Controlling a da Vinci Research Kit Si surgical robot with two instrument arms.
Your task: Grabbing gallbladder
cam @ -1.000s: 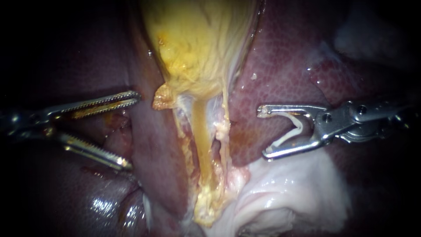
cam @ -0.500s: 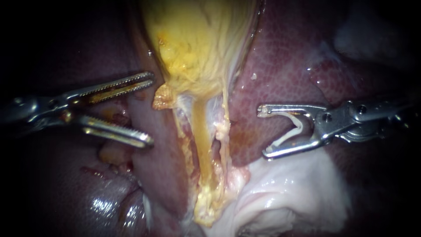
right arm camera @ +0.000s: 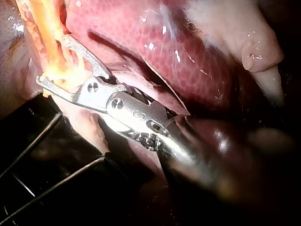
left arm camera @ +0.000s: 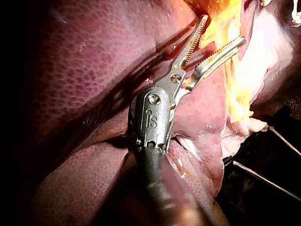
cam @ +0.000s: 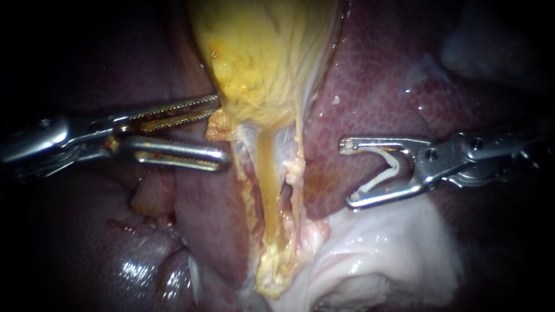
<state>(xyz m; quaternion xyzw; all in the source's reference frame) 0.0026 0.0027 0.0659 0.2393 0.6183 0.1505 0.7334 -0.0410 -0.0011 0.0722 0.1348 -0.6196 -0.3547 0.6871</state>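
Hanging down from the far side of the scene, just left of centre: the yellow gallbladder (cam: pixel 260 58), bedded in dark red liver (cam: pixel 370 86) on both sides and tapering nearward into a thin yellow tube (cam: pixel 266 173) with ragged pale strands alongside. Coming in from the left, the left instrument (cam: pixel 222 132), serrated jaws apart with a clear gap, gripping nothing. Far jaw tip right against the gallbladder's lower left edge; near jaw tip just beside the tube's upper end, over the liver. A small yellow flap of that edge at the mouth of the gap, contact with the near jaw unclear. From the left wrist: left instrument (left arm camera: pixel 223 29) spread in a V over liver (left arm camera: pixel 94 70), yellow tissue just ahead of the tips. On the right, well apart from the gallbladder and clear of the tube, the right instrument (cam: pixel 347 173), jaws wide yet holding a white clip (cam: pixel 376 181) bent in a V, one leg against each jaw. Near right: a mound of pale glistening tissue (cam: pixel 376 254) just beside the near jaw. From the right wrist: right instrument (right arm camera: pixel 52 59) spread, a yellow-orange strand showing behind the jaws, clip not made out.
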